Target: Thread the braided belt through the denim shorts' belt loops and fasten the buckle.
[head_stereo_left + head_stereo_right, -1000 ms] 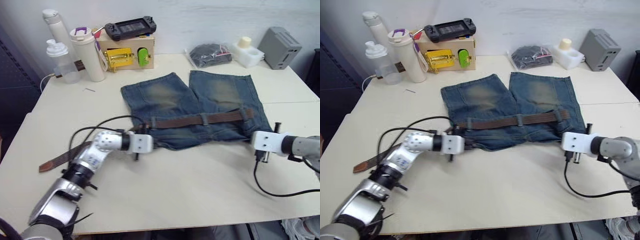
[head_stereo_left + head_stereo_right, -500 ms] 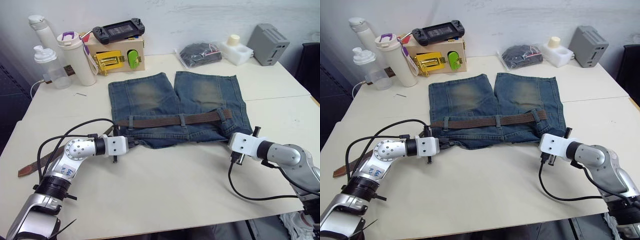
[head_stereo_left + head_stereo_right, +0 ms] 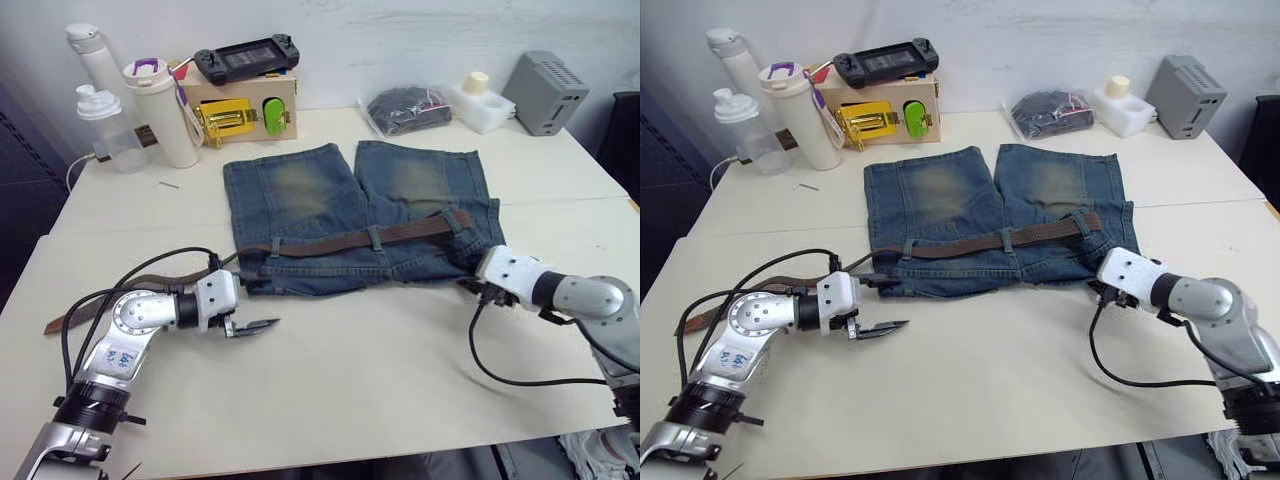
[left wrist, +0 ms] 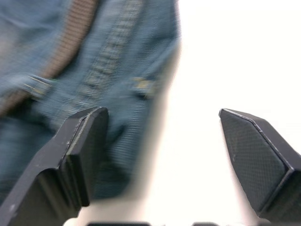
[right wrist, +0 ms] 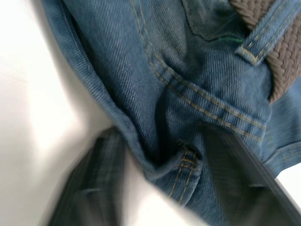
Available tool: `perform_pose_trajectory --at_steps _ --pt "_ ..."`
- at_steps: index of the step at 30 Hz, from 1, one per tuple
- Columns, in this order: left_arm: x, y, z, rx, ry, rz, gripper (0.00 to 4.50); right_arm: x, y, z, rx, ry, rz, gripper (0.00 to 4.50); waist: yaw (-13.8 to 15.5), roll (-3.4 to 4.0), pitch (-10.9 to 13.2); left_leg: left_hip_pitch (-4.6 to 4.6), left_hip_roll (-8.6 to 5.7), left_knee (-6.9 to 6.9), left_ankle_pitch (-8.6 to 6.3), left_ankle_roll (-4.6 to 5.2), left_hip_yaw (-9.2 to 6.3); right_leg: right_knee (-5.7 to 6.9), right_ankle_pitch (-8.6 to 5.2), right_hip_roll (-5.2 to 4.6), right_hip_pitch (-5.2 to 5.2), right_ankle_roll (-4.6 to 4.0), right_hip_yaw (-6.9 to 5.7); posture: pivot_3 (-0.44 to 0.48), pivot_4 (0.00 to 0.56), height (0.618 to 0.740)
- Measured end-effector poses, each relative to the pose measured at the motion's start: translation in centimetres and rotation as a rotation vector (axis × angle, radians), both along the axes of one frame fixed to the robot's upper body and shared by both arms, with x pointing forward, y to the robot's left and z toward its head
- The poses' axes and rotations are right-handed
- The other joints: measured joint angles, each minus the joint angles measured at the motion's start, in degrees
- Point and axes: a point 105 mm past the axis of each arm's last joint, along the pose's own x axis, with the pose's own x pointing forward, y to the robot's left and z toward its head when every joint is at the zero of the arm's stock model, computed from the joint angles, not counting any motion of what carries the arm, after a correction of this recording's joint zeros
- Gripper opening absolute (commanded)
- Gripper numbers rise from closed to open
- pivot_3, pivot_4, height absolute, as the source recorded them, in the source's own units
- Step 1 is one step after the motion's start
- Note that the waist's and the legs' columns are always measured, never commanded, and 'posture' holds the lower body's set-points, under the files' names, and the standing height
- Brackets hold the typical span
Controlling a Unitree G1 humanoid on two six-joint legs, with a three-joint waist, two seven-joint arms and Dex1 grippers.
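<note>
The denim shorts (image 3: 340,215) lie flat in the middle of the table, waistband toward me. The braided belt (image 3: 330,243) runs along the waistband under the belt loops (image 3: 374,237). Its free end trails left over the table (image 3: 60,323). I cannot make out the buckle. My left gripper (image 3: 262,327) is open just in front of the waistband's left end, one finger over the denim and the other over bare table, with nothing between its fingers (image 4: 87,141). My right gripper (image 3: 478,288) is open at the waistband's right corner, a denim corner (image 5: 183,165) lying between its spread fingers.
Along the back stand three bottles (image 3: 160,110), a wooden box (image 3: 245,110) with a game controller (image 3: 245,58) on top, a black bundle in plastic (image 3: 405,105), a white foam block (image 3: 480,100) and a grey box (image 3: 545,92). Black cables loop beside both arms.
Both grippers have gone from shut to open. The left one has come off the waistband's left end and sits a little nearer the table's front. The camera view has shifted.
</note>
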Motion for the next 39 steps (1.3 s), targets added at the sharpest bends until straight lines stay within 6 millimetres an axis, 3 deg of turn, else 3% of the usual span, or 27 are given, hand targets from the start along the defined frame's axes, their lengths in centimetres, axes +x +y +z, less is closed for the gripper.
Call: perform_pose_trajectory --at_steps 1,4,7,9,11,14,18,23,24,27,30,34,35,39 --pt "0.0 0.3 0.7 -0.025 0.03 0.001 4.16 -0.1 0.0 0.5 0.027 0.025 0.008 4.45 -0.06 0.03 0.04 0.0 0.0 0.03 0.0 0.0 0.01 0.0 0.0 -0.01 0.01 0.0 0.0 0.0 0.15 0.646" --pt "1.0 1.4 3.8 -0.085 0.053 0.032 4.16 0.3 -0.1 4.1 0.112 0.037 0.03 4.45 -0.09 0.33 0.37 -0.05 0.0 0.07 0.0 0.0 0.04 -0.08 0.0 -0.03 0.01 -0.01 -0.01 0.0 0.15 0.646" --pt "3.9 1.9 6.7 -0.163 0.048 0.102 4.16 2.0 0.1 9.0 0.272 0.021 0.012 4.45 0.01 0.33 0.46 -0.08 0.01 0.1 0.0 0.0 0.04 -0.19 0.0 -0.07 0.07 -0.01 -0.13 0.0 0.15 0.646" --pt "5.9 1.8 7.7 -0.226 0.089 0.148 4.16 3.8 0.2 12.1 0.411 0.003 -0.03 4.45 -0.09 0.28 0.49 -0.09 0.02 0.07 0.0 0.0 0.04 -0.3 0.0 -0.11 0.13 -0.01 -0.25 0.0 0.15 0.646" --pt "7.3 1.1 7.7 -0.266 0.146 0.175 4.16 5.3 0.4 13.7 0.534 0.024 -0.078 4.45 -0.23 0.23 0.5 -0.06 0.02 -0.03 0.0 0.0 0.01 -0.25 0.01 -0.12 0.11 -0.02 -0.26 0.0 0.15 0.646" --pt "8.7 0.2 5.6 -0.278 0.295 0.214 4.16 7.2 0.6 12.5 0.614 0.135 -0.159 4.45 -0.41 0.14 0.56 -0.07 0.01 -0.18 0.0 0.0 -0.12 -0.17 0.03 -0.13 0.02 -0.06 -0.34 0.0 0.15 0.646" --pt "9.8 -0.6 2.7 -0.271 0.46 0.269 4.16 8.6 1.2 7.8 0.622 0.336 -0.251 4.45 -1.0 0.13 0.6 -0.17 -0.04 -0.25 -0.02 -0.03 -0.53 -0.04 0.07 -0.24 -0.03 -0.11 -0.73 0.0 0.15 0.646" --pt "10.1 0.2 2.8 -0.25 0.467 0.278 4.16 9.0 1.7 5.7 0.577 0.399 -0.264 4.45 -1.76 0.14 0.62 -0.2 -0.1 -0.13 -0.06 -0.1 -0.84 0.11 0.08 -0.49 0.01 -0.13 -1.24 0.0 0.15 0.646" --pt "10.1 0.2 2.8 -0.245 0.463 0.272 3.9 9.0 1.8 5.3 0.572 0.408 -0.261 4.49 -1.81 0.14 0.62 -0.2 -0.11 -0.05 -0.06 -0.11 -0.83 0.12 0.08 -0.49 0.02 -0.13 -1.25 0.0 0.15 0.646" --pt "9.7 0.2 2.4 -0.218 0.463 0.253 2.95 8.9 2.0 4.8 0.562 0.428 -0.253 3.67 -1.81 0.15 0.63 -0.29 -0.11 0.15 -0.06 -0.11 -0.81 0.15 0.08 -0.47 0.01 -0.13 -1.27 0.0 0.15 0.646" --pt "8.9 0.1 2.1 -0.181 0.449 0.211 1.97 8.8 2.2 4.8 0.561 0.434 -0.23 2.54 -1.81 0.15 0.63 -0.28 -0.11 0.36 -0.1 -0.18 -0.86 0.43 0.08 -0.46 0.0 -0.13 -1.27 0.0 0.15 0.646" --pt "8.0 -0.6 1.9 -0.134 0.413 0.146 0.31 8.8 2.8 4.6 0.556 0.45 -0.21 0.57 -1.74 0.15 0.62 -0.29 -0.13 0.41 -0.1 -0.19 -0.97 0.48 0.08 -0.46 0.01 -0.13 -1.28 0.0 0.15 0.646" --pt "7.9 -0.6 1.9 -0.129 0.404 0.143 0.3 8.8 2.9 4.5 0.554 0.452 -0.207 0.32 -1.71 0.16 0.62 -0.29 -0.13 0.44 -0.1 -0.19 -0.99 0.5 0.08 -0.46 0.01 -0.13 -1.28 0.0 0.15 0.646" --pt "7.9 -0.6 2.0 -0.12 0.387 0.144 0.3 8.8 2.9 4.5 0.554 0.453 -0.205 0.32 -1.74 0.16 0.62 -0.29 -0.15 0.47 -0.1 -0.19 -0.98 0.51 0.08 -0.46 0.02 -0.13 -1.27 0.0 0.15 0.646"
